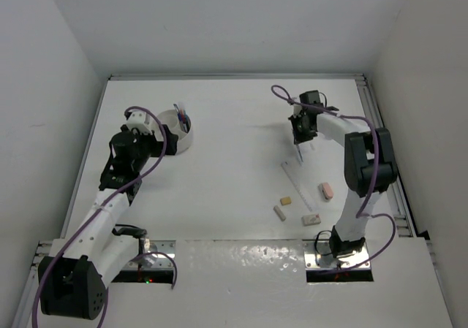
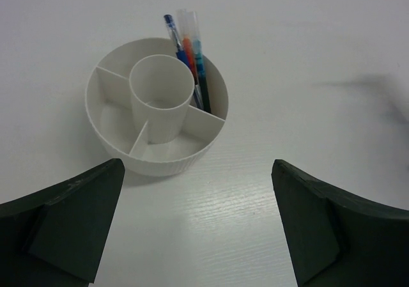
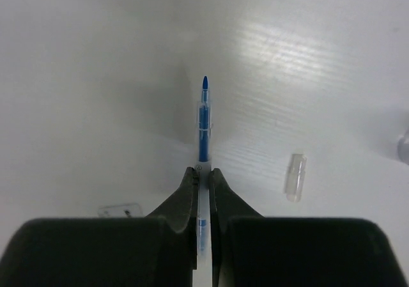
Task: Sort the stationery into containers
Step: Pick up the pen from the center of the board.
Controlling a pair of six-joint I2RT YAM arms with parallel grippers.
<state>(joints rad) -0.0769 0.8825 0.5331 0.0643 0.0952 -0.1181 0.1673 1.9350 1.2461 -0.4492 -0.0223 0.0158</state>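
The white round container (image 1: 180,135) stands at the back left, divided into compartments around a centre cup (image 2: 161,94). Blue and orange pens (image 2: 190,54) stand in one outer compartment. My left gripper (image 2: 198,229) is open just in front of the tub, with nothing between its fingers. My right gripper (image 3: 202,172) is shut on a thin blue pen (image 3: 203,117), seen in the top view at the back right (image 1: 300,151). On the table in front of it lie a clear ruler (image 1: 298,183), a tan eraser (image 1: 286,200), a pink eraser (image 1: 326,190) and two white erasers (image 1: 279,212) (image 1: 311,218).
A clear pen cap (image 3: 295,177) lies on the table right of the held pen. White walls close in the table on the left, back and right. The right arm's base (image 1: 338,251) stands close in front of the erasers.
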